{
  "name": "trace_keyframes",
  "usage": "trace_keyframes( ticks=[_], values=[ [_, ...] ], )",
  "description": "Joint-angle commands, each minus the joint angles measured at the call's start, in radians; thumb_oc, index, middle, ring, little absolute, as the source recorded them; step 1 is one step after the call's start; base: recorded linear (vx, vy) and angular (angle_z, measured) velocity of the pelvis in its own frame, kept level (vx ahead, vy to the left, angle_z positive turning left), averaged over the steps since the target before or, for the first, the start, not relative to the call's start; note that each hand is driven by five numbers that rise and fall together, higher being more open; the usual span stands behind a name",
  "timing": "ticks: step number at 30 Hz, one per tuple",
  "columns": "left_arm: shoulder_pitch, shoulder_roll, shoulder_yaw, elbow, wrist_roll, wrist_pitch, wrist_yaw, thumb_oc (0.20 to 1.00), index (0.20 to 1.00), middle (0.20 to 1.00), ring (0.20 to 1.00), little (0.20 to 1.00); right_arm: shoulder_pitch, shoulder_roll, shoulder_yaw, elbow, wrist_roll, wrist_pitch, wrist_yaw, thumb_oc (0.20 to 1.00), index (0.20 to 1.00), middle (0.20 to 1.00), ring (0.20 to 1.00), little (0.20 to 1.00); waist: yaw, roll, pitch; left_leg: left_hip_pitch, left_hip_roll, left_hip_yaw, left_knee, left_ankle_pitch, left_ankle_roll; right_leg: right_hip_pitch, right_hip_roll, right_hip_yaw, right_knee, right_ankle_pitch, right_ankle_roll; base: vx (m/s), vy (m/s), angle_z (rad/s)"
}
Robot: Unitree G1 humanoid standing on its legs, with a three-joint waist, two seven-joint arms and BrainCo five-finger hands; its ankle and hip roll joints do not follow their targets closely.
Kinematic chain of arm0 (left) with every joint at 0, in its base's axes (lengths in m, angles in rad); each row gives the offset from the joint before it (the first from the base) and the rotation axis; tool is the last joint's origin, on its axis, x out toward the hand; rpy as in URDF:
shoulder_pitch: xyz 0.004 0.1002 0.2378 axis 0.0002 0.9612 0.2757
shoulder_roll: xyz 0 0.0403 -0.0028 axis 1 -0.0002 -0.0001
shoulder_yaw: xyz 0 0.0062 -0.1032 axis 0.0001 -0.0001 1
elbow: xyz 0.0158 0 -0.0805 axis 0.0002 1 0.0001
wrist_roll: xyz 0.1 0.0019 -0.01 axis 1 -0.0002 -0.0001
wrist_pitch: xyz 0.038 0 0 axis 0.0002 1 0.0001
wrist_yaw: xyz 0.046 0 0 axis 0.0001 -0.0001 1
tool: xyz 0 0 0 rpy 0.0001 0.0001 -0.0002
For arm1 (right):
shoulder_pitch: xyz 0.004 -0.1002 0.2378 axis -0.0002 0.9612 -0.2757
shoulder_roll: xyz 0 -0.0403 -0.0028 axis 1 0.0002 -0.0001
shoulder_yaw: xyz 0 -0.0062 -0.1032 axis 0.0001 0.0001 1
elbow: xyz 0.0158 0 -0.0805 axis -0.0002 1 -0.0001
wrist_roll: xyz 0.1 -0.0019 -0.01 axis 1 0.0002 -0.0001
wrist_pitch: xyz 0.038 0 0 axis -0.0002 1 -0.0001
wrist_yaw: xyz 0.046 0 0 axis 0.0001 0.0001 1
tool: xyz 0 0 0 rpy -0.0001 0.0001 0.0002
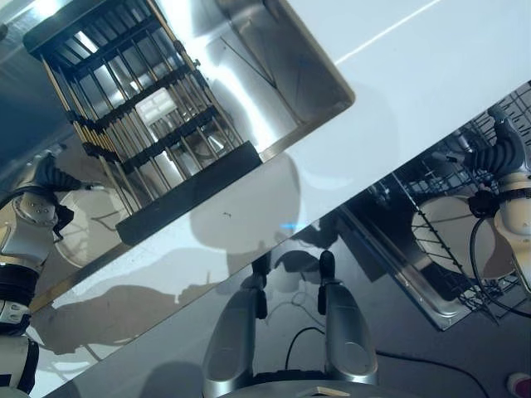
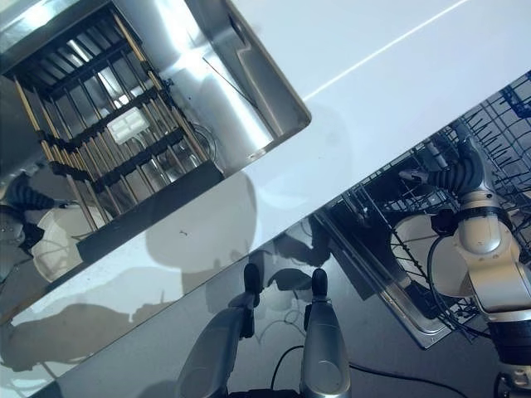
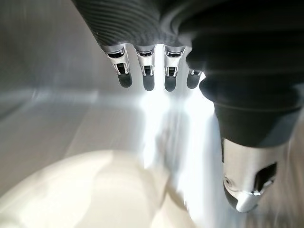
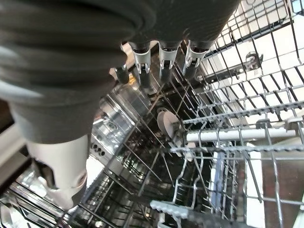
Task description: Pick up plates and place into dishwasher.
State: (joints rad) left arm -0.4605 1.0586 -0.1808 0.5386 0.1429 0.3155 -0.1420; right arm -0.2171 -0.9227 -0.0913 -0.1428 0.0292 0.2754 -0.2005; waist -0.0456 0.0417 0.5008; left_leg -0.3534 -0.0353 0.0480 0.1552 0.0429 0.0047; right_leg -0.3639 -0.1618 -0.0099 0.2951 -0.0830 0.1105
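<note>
We see our left hand with fingers relaxed above a cream plate, and at 3 o'clock our right hand, fingers loose, over the dishwasher rack.

Readable text: I find none.
Dish rack in the sink: I read no label.
Dishwasher rack past my right hand: I read no markings.

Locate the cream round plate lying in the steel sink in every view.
Left eye view: cream round plate at the left edge, just below the left hand.
Right eye view: plate at the left edge, under that hand.
Left wrist view: plate beyond the straight fingers.
Right wrist view: looks into the wire dishwasher rack instead.
Shared landmark: the left hand.
</note>
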Motion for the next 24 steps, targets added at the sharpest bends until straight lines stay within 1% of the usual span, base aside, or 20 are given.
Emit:
trace_keyframes(
  ticks=[1,3,5,8,11,13,16,20,22,24],
  values=[
    [-0.041,0.107,0.015,0.061,0.036,0.022,-0.128,1.000,1.000,1.000,1.000,1.000,-0.068,-0.073,-0.018,-0.016,-0.013,-0.013,-0.011,1.000,1.000,1.000,1.000,1.000,-0.023,-0.003,0.001,-0.016,-0.005,0.002,0.056,-0.004,-0.021,-0.004,-0.036,0.039,-0.078,0.169,0.001,0.01,0.059,0.00],
    [-0.048,0.115,-0.011,0.088,0.026,0.008,-0.181,1.000,1.000,1.000,1.000,1.000,-0.075,-0.082,-0.013,-0.012,-0.014,-0.014,-0.010,1.000,1.000,1.000,1.000,1.000,-0.026,0.000,0.007,-0.018,-0.005,0.003,0.062,-0.007,-0.022,-0.006,-0.037,0.042,-0.078,0.171,0.002,0.01,0.050,0.01],
    [-0.051,0.119,-0.027,0.099,-0.023,-0.007,-0.208,1.000,1.000,1.000,1.000,1.000,-0.082,-0.093,-0.008,-0.006,-0.013,-0.018,-0.012,1.000,1.000,1.000,1.000,1.000,-0.027,0.003,0.013,-0.017,-0.003,0.005,0.062,-0.009,-0.021,-0.004,-0.037,0.045,-0.080,0.170,0.001,0.00,0.038,0.01],
    [-0.063,0.126,-0.042,0.112,-0.019,-0.024,-0.276,1.000,1.000,1.000,1.000,1.000,-0.082,-0.103,-0.009,-0.003,-0.009,-0.022,-0.014,1.000,1.000,1.000,1.000,1.000,-0.027,0.005,0.019,-0.020,-0.001,0.009,0.069,-0.013,-0.021,-0.007,-0.039,0.042,-0.077,0.168,0.001,0.00,0.000,0.00],
    [-0.068,0.136,-0.057,0.117,-0.014,-0.037,-0.294,1.000,1.000,1.000,1.000,1.000,-0.080,-0.107,-0.009,0.000,-0.004,-0.029,-0.015,1.000,1.000,1.000,1.000,1.000,-0.024,0.007,0.019,-0.027,0.000,0.008,0.071,-0.014,-0.019,-0.013,-0.040,0.038,-0.074,0.169,0.000,0.00,0.000,0.00],
    [-0.083,0.145,-0.073,0.130,0.019,-0.030,-0.285,1.000,1.000,1.000,1.000,1.000,-0.082,-0.109,-0.007,0.002,-0.003,-0.029,-0.016,1.000,1.000,1.000,1.000,1.000,-0.024,0.008,0.019,-0.031,0.000,0.007,0.072,-0.014,-0.019,-0.015,-0.042,0.035,-0.073,0.168,0.001,0.00,0.000,0.00],
    [-0.111,0.171,-0.102,0.164,0.082,-0.038,-0.226,1.000,1.000,1.000,1.000,1.000,-0.092,-0.119,-0.001,0.008,0.002,-0.022,-0.017,1.000,1.000,1.000,1.000,1.000,-0.023,0.008,0.019,-0.040,0.001,0.004,0.072,-0.012,-0.019,-0.025,-0.042,0.034,-0.071,0.171,0.001,-0.01,0.002,0.02],
    [-0.172,0.196,-0.142,0.196,0.148,-0.015,-0.071,1.000,1.000,1.000,1.000,1.000,-0.111,-0.123,0.021,0.026,0.009,-0.021,-0.036,1.000,1.000,1.000,1.000,1.000,-0.022,0.000,0.019,-0.055,0.004,0.004,0.074,-0.012,-0.018,-0.045,-0.039,0.034,-0.068,0.175,0.002,-0.02,-0.003,0.05],
    [-0.202,0.189,-0.151,0.212,0.151,-0.016,0.008,1.000,1.000,1.000,1.000,1.000,-0.123,-0.118,0.035,0.027,0.013,-0.013,-0.044,1.000,1.000,1.000,1.000,1.000,-0.019,-0.007,0.019,-0.064,0.004,0.003,0.078,-0.013,-0.018,-0.056,-0.037,0.034,-0.064,0.176,0.002,-0.01,-0.008,0.02],
    [-0.217,0.181,-0.154,0.210,0.160,-0.015,0.063,1.000,1.000,1.000,1.000,1.000,-0.124,-0.109,0.039,0.026,0.011,-0.010,-0.048,1.000,1.000,1.000,1.000,1.000,-0.015,-0.011,0.019,-0.066,0.003,0.003,0.076,-0.013,-0.017,-0.060,-0.036,0.032,-0.063,0.178,0.003,-0.01,-0.010,0.02]
  ],
)
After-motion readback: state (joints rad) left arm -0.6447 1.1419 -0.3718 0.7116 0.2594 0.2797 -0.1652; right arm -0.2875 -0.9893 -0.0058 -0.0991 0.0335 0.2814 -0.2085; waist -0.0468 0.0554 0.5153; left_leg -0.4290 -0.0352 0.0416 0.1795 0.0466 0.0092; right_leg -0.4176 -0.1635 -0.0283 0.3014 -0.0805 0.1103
